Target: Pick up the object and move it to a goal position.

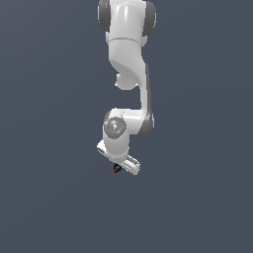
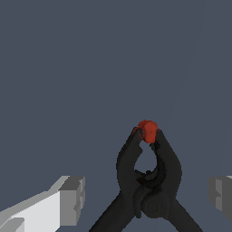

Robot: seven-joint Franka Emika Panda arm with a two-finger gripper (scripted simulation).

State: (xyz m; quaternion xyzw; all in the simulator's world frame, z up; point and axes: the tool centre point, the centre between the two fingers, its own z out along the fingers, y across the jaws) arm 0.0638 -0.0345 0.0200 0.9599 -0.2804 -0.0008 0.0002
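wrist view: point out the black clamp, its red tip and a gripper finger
black clamp (image 2: 149,190), wrist view, on the body where the arms cross
red tip (image 2: 148,130), wrist view, centre of tip
gripper finger (image 2: 72,199), wrist view, grey pad

The white arm (image 1: 129,64) hangs straight down, bent at the wrist (image 1: 115,129). The gripper (image 2: 147,192) points down with its two grey fingers (image 2: 72,199) spread wide apart, one on each side, touching nothing
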